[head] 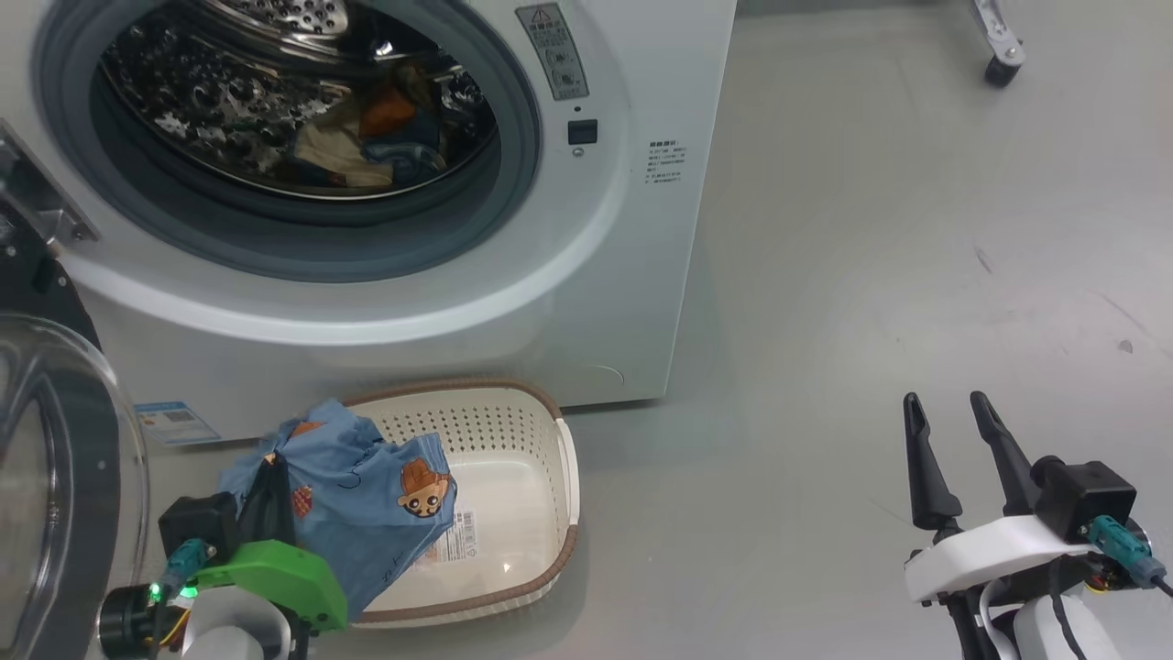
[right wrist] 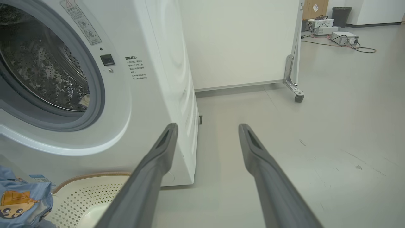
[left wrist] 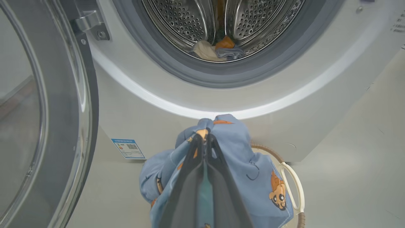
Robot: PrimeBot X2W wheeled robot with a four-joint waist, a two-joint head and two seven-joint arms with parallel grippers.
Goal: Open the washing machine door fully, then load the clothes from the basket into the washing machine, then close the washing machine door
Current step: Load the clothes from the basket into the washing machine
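Since the large round washing machine door [head: 92, 431], with its glossy black rim and bulging clear glass bowl, stands swung wide at the left, the mouth of the big white front-loading washing machine [head: 605, 302] is unobstructed. Its perforated steel drum [head: 211, 110] holds a small heap of clothes [head: 367, 147] in cream, orange and blue.

The left gripper [left wrist: 205, 137] is clenched on 1 soft light blue garment [head: 376, 495] printed with orange-brown cartoon animals. Its 2 dark fingers pinch a bunched fold near the top, so the rest of the cloth drapes down around them. That high pinch probably serves to keep the piece hanging as 1 bundle.

The garment hangs over the left end of the small cream-white perforated plastic basket [head: 513, 431] with a brown woven-look rim. The basket sits on the grey floor [head: 871, 275] just in front of the washer, below the opening, which keeps each lift short. The visible part of its bottom is bare apart from a label sticker, so this is likely the last piece.

The right gripper [head: 946, 403] is released, its 2 fingers spread on nothing, parked well to the right and clear of the loading path.

Next, I judge, the bundle must rise over the grey rubber gasket [head: 302, 247]; a trailing edge could snag there.
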